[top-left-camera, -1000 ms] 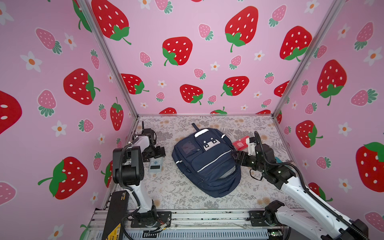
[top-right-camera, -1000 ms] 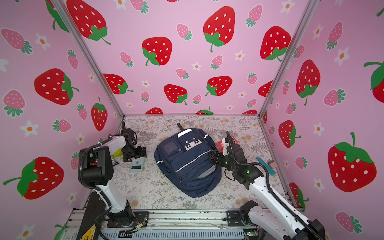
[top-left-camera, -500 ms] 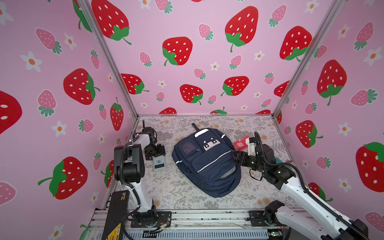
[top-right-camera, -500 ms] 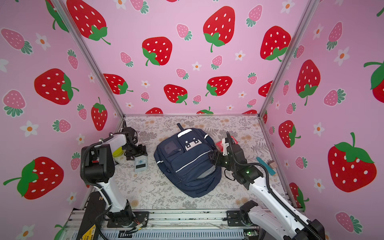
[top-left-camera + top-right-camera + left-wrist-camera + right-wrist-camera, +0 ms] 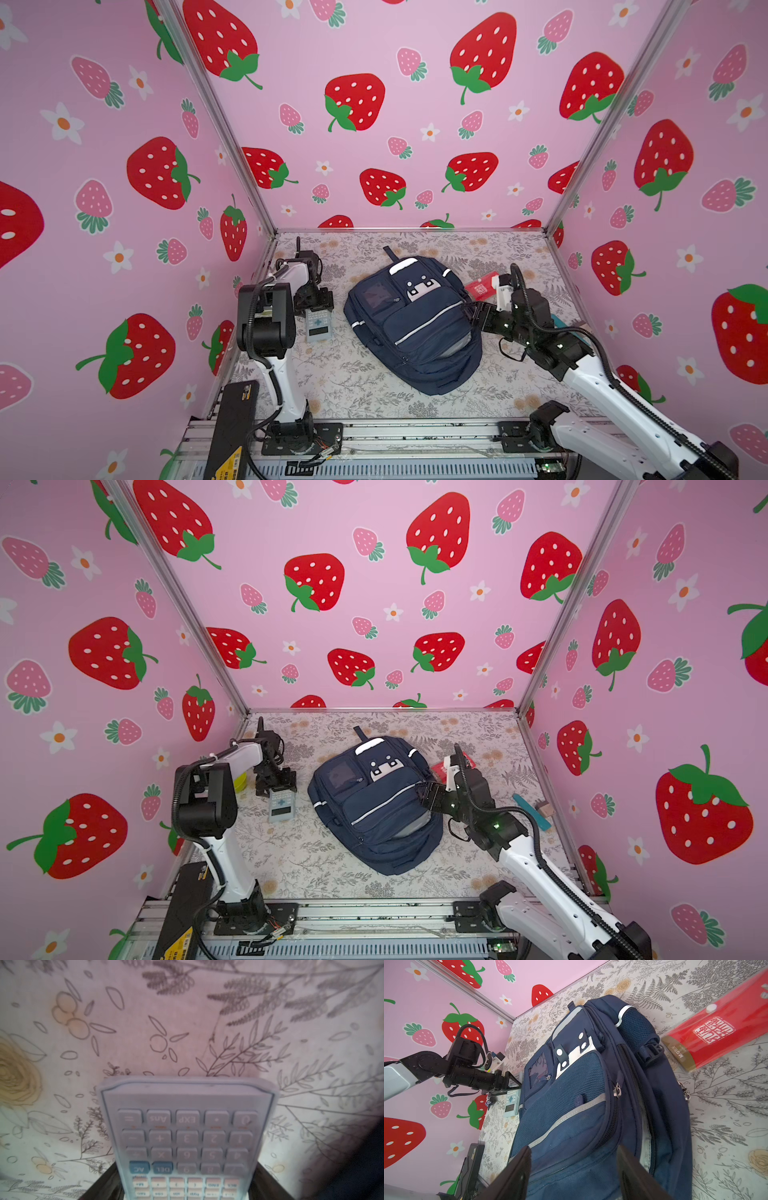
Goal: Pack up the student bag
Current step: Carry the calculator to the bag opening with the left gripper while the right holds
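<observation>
Left wrist view, and we're right down on it: the left gripper [image 5: 187, 1164] has a pale grey-blue rectangular plastic calculator [image 5: 187, 1126] running out between its dark fingers [image 5: 104, 1185], one finger pressed to each long edge. That's a grip! Keys face up, and its far end pokes past the fingertips over the floral-print tablecloth [image 5: 207, 1022]. Both top views give the big picture. The large navy-blue fabric student bag [image 5: 415, 328] lies flat, face up on that cloth, between the two sets of fingers, near the left pair but apart from it. Over to the right gripper [image 5: 574, 1148]: its fingers [image 5: 515, 1174] stand spread apart, tips at the bag's side by the gaping zip, navy fabric filling the gap. Beyond those fingers, a flat red plastic pouch [image 5: 716, 1030] lies just beside the bag's top corner.
</observation>
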Tool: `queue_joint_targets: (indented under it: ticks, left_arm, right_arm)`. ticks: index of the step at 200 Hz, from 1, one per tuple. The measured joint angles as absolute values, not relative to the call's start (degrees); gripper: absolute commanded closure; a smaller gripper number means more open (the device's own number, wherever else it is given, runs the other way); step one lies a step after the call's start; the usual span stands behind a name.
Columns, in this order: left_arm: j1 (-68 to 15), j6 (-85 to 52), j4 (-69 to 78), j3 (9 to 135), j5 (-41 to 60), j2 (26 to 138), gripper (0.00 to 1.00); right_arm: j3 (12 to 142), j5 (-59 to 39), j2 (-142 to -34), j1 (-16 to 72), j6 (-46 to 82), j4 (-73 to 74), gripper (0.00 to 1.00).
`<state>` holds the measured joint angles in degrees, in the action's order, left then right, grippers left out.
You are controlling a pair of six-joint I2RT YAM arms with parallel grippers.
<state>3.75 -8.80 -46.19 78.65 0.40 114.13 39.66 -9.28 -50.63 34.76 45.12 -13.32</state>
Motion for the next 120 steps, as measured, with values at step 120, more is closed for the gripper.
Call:
queue_joint_targets:
  ticks: [120]
  left_arm:
    - [-0.4, -18.2, -41.5, 71.2, 19.7, 85.8, 0.78]
  right_arm:
    - [47.8, -7.1, -66.4, 55.6, 40.7, -6.2, 0.35]
